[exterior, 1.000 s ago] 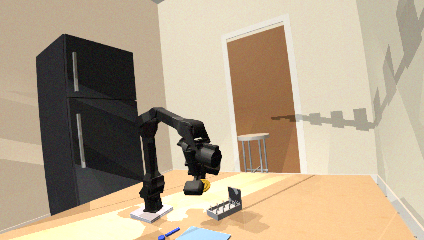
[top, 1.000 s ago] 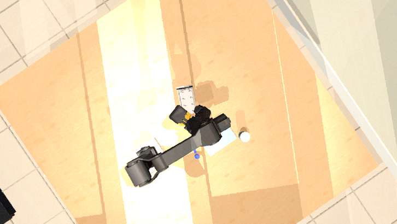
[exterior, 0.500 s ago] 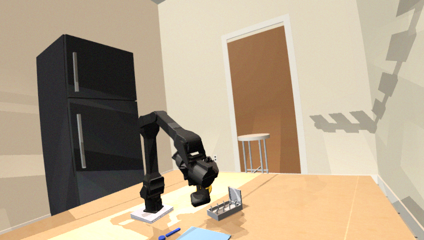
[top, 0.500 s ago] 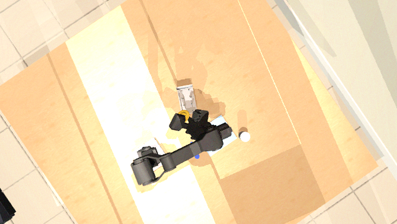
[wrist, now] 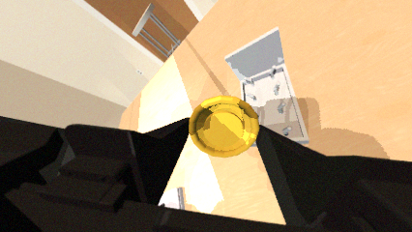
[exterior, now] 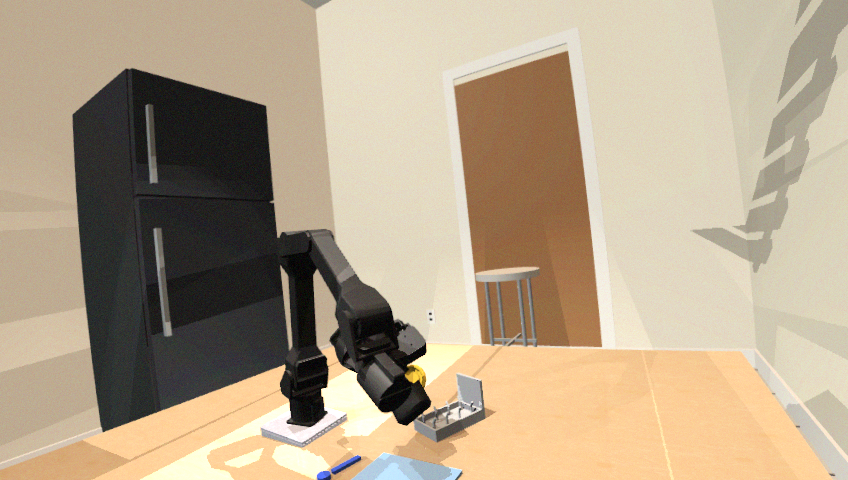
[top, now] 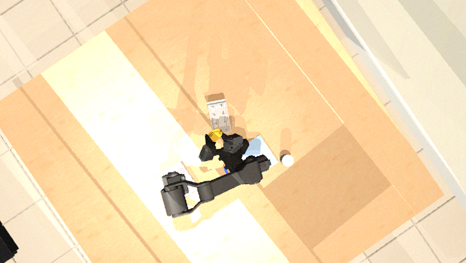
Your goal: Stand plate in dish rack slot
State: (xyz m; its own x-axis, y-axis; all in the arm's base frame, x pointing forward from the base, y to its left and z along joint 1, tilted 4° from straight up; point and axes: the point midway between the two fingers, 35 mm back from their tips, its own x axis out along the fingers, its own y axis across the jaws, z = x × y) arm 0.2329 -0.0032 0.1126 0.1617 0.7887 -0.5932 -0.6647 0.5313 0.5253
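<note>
A small yellow plate point(top: 214, 134) point(exterior: 418, 374) point(wrist: 223, 130) is held in the air by its rim, its round face toward the wrist camera. My gripper point(top: 216, 136) point(wrist: 222, 125) is shut on it, one finger at each side. The grey-white dish rack point(top: 219, 112) point(exterior: 461, 427) point(wrist: 267, 91) stands on the table with short pegs in two rows and a tall panel at one end. The plate is near the rack's end away from that panel. In the wrist view it overlaps the rack's left edge. The arm hides part of the plate in the exterior view.
A light blue flat sheet point(top: 256, 146) point(exterior: 407, 468) lies near the arm. A blue spoon-like thing point(top: 226, 170) point(exterior: 346, 464) lies beside it, partly hidden in the top view. A white round object point(top: 287, 160) stands beyond the sheet. The arm's base sits on a white slab point(exterior: 282, 434).
</note>
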